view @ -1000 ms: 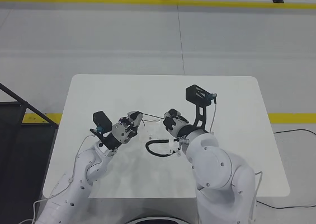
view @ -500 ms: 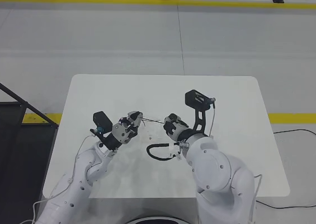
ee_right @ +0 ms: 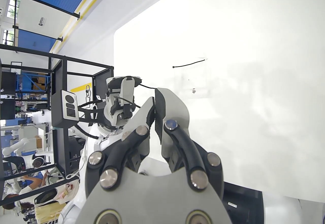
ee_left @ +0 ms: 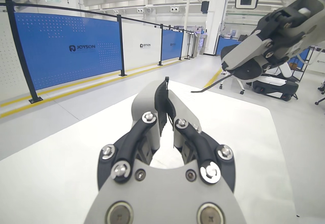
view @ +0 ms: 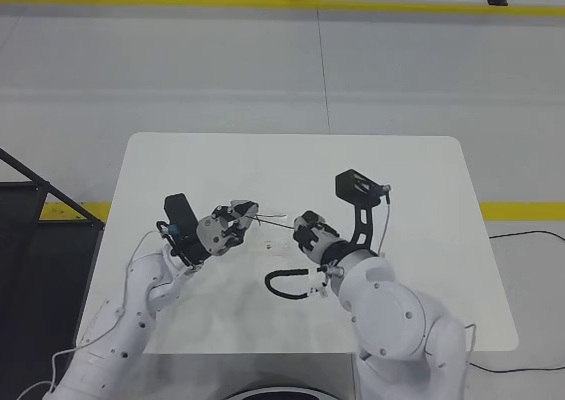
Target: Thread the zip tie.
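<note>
My worry: the strap tip slides past the head slot or buckles, because the zip tie (view: pixel 274 219) is thin and hangs in free air above the middle of the table (view: pixel 412 170). Left gripper (view: pixel 245 211) pinches what looks like the head end, pointing right. Right gripper (view: pixel 301 225) is clamped on the strap, pointing left at it. Both are raised off the table.

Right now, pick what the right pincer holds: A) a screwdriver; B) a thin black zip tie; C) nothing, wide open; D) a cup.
B: the right pincer is shut on the zip tie, whose black strap sticks out in front of it.
</note>
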Robot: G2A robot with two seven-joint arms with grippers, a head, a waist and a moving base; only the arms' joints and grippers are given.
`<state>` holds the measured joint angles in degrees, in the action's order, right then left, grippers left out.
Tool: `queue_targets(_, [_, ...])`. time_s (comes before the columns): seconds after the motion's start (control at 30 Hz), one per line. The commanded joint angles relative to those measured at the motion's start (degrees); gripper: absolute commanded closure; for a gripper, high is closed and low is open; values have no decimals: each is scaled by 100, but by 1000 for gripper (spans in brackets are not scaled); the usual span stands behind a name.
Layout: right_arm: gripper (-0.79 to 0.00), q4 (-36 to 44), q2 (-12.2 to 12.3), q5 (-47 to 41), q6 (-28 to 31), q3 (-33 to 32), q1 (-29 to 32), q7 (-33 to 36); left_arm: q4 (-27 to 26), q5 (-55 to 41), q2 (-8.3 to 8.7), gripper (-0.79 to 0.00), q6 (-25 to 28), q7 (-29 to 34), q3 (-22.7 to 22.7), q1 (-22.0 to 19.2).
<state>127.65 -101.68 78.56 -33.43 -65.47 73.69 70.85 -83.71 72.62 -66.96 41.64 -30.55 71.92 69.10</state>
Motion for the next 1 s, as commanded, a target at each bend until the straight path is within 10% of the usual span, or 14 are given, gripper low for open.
queue_targets(0.0, [0,8,3,-69,-35,-8,4,-34,21,15,-5,0,-14,-33,-22,-20])
queue_targets(0.97, [0,-334,-153,-370,-260,-354,-219,-258,44,132,-12,0,-109,-191,-63,-45])
